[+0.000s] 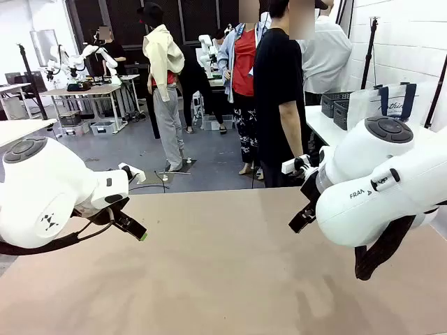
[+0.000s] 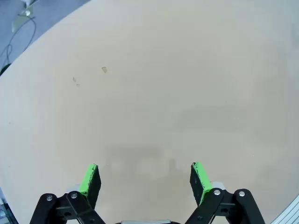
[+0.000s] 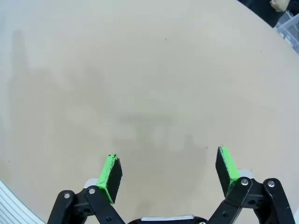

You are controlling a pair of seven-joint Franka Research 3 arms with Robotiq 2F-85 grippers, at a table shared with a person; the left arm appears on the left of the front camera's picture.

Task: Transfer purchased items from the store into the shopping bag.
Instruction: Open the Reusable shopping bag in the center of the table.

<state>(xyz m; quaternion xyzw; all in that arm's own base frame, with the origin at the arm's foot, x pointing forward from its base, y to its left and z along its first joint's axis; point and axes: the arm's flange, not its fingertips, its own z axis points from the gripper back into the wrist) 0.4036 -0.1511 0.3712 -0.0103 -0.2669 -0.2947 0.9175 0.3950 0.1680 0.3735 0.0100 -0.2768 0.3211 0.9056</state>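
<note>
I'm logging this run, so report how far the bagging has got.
Done: nothing visibly; the shopping bag stands on a white side table beyond the right arm, beside dark baskets. In hand: nothing; left jaws and right jaws both stand open above the tan tabletop. Left: the whole transfer, by the look of it.

Wide open tan tabletop

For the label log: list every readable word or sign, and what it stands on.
"FRAN": on the right arm; the letters after it are hidden.
Navy script print on the bag: too blurred to read.
Dark emblem on the left arm: a symbol, no letters.
</note>
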